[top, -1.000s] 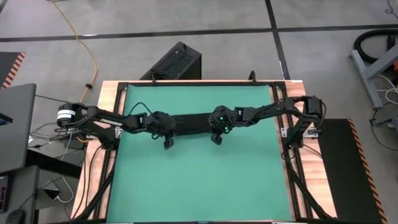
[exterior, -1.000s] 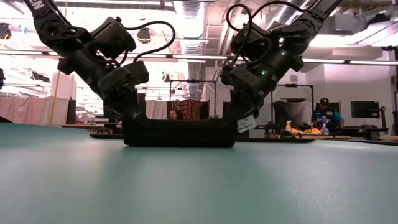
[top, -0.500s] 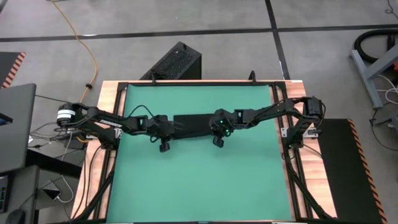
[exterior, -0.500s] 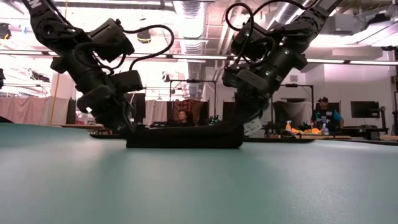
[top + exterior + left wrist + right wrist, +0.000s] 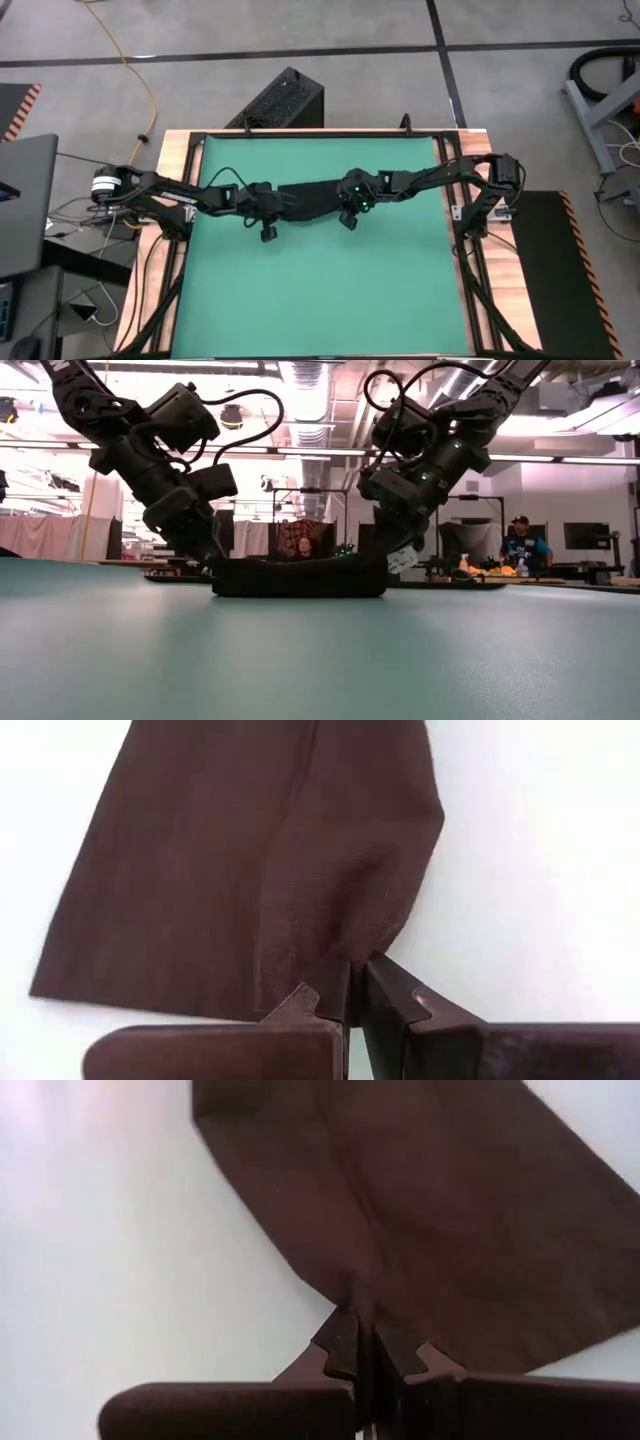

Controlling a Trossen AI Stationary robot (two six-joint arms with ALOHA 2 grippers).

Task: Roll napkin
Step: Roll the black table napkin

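Green table mat (image 5: 320, 290), bare on the near side of the napkin (image 5: 312, 201), which lies as a narrow folded strip mid-mat. Left gripper (image 5: 345, 1000) has re-pinched the strip's left end after briefly releasing; right gripper (image 5: 365, 1342) stays pinched on the right end, so another rolling turn looks ready. Black vented box (image 5: 280, 100) sits on the floor beyond the napkin.

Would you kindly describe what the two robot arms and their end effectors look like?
Both arms are dark, nearly black, built of blocky jointed segments with black cables looping along them. The right arm shows small green indicator lights near its wrist; the left arm carries a white-and-black cylindrical part at its base. The left end effector and right end effector each have two dark, angular stepped fingers.
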